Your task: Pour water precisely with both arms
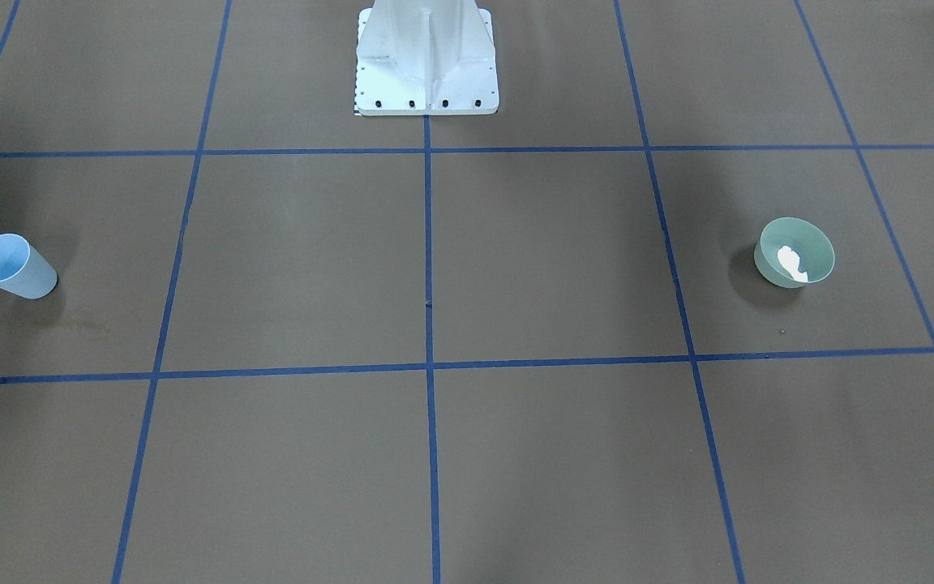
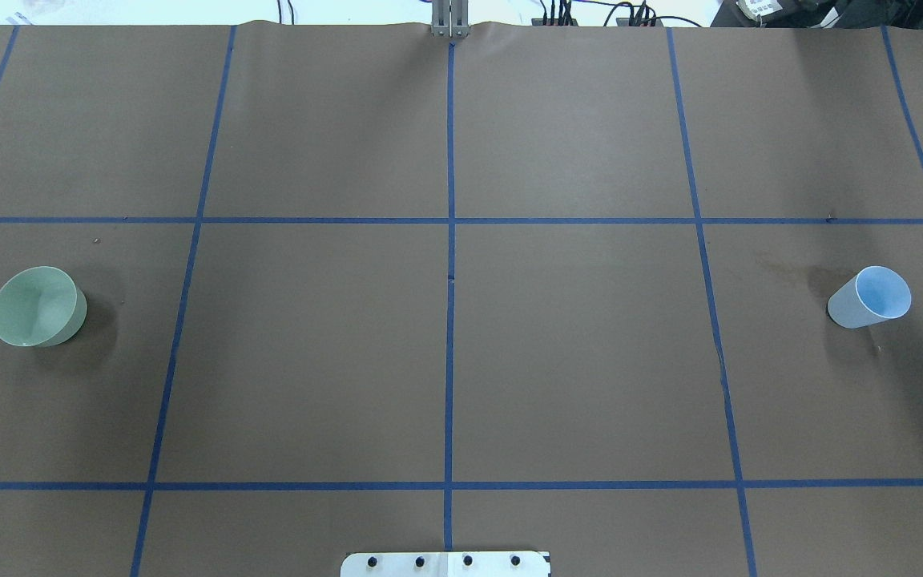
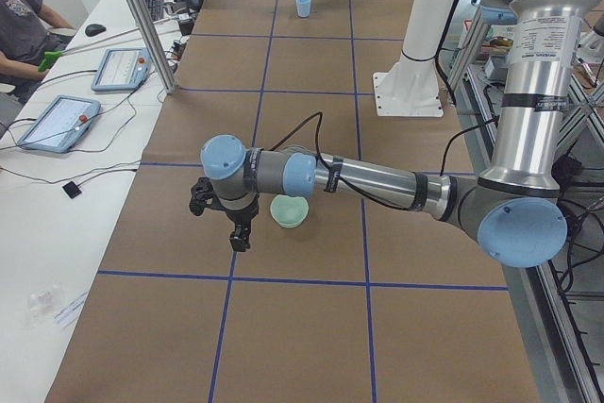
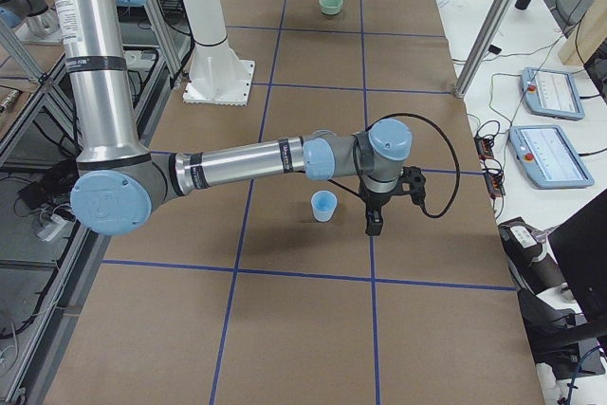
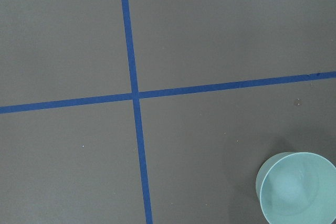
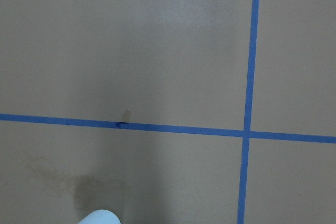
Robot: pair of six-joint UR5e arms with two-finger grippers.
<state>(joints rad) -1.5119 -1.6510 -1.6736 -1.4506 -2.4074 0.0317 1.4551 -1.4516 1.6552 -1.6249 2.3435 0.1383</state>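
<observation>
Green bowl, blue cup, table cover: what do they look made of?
Green bowl: likely thin plastic, smooth, satin; even pale colour, thin rim.
Blue cup: plastic or coated paper, can't tell; thin wall, uniform tint.
Table cover: matte brown paper by the look; wavy far edge, faint stain by the cup.

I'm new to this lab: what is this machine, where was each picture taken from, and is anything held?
A robot with two arms, left arm and right arm. Two pictures look down on the table, two along it from its ends, two from the wrists. A green cup, with a white glint, perhaps water, stands on the robot's left; a blue cup on its right. The left end effector and the right end effector hang beside them. Neither cup is held.
</observation>
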